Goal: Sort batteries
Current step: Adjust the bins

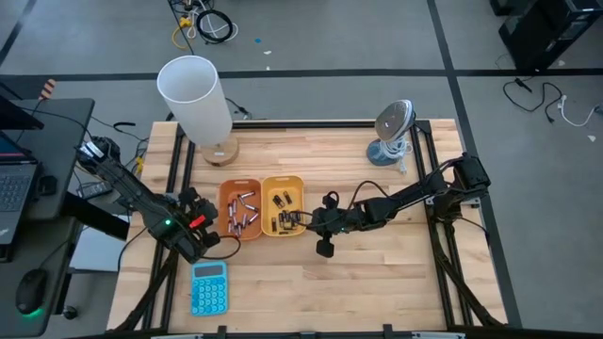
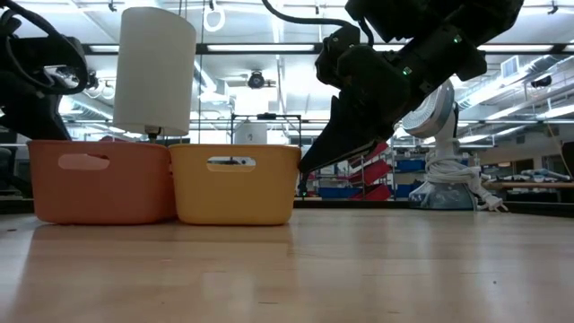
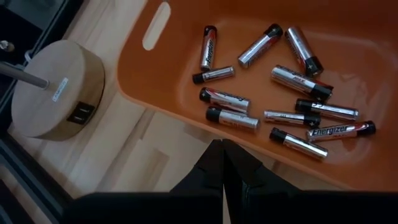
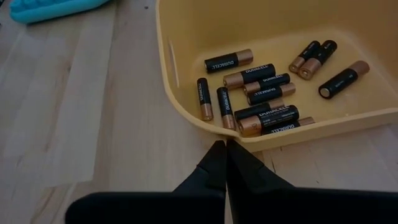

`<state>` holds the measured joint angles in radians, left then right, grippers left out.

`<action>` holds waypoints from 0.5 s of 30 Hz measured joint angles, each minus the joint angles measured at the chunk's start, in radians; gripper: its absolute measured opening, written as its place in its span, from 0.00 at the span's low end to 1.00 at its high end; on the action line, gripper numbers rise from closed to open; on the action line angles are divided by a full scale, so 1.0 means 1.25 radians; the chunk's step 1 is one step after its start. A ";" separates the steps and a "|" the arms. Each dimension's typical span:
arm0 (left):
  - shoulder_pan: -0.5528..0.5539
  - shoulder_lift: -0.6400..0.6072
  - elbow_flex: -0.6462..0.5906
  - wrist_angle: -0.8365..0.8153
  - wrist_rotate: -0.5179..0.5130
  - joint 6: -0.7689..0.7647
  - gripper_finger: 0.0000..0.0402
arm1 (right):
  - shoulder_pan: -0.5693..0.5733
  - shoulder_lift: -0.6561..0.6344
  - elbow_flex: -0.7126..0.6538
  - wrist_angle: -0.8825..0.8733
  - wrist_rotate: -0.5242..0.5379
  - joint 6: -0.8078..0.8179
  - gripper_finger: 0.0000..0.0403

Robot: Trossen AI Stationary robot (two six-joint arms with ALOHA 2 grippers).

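I am holding both pincers pressed together: left pincer (image 3: 222, 163) beside the orange tray (image 3: 186, 93), right pincer (image 4: 225, 163) beside the yellow tray (image 4: 163, 56); batteries (image 4: 260, 99) appear sorted, so I am keeping clear.

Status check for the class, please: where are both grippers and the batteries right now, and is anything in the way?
Left gripper shut, empty, beside orange tray. Right gripper shut, empty, beside yellow tray. Batteries sorted in both trays. Nothing in the way.

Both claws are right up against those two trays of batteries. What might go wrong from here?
The right gripper hovers, jaws shut, just outside the yellow tray; a small drift may shove it and scatter the black-and-copper batteries. The left gripper, also shut, sits at the orange tray rim, so it may tip the silver batteries out.
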<state>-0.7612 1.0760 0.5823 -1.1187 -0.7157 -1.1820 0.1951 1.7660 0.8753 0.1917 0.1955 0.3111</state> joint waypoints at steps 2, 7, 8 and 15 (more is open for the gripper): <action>0.000 0.000 0.000 -0.002 -0.004 0.000 0.00 | 0.000 0.000 0.000 0.000 0.000 0.000 0.00; 0.000 0.000 0.000 -0.006 -0.016 0.000 0.00 | 0.000 0.000 0.000 0.000 0.000 0.000 0.00; 0.000 0.000 0.000 -0.008 -0.017 0.000 0.00 | 0.000 0.000 0.000 0.000 0.000 0.000 0.00; 0.000 0.000 0.025 -0.033 0.056 -0.001 0.00 | 0.015 -0.005 0.001 -0.083 0.001 0.022 0.00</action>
<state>-0.7612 1.0760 0.6142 -1.1598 -0.6452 -1.1830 0.2137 1.7599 0.8764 0.0885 0.1967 0.3392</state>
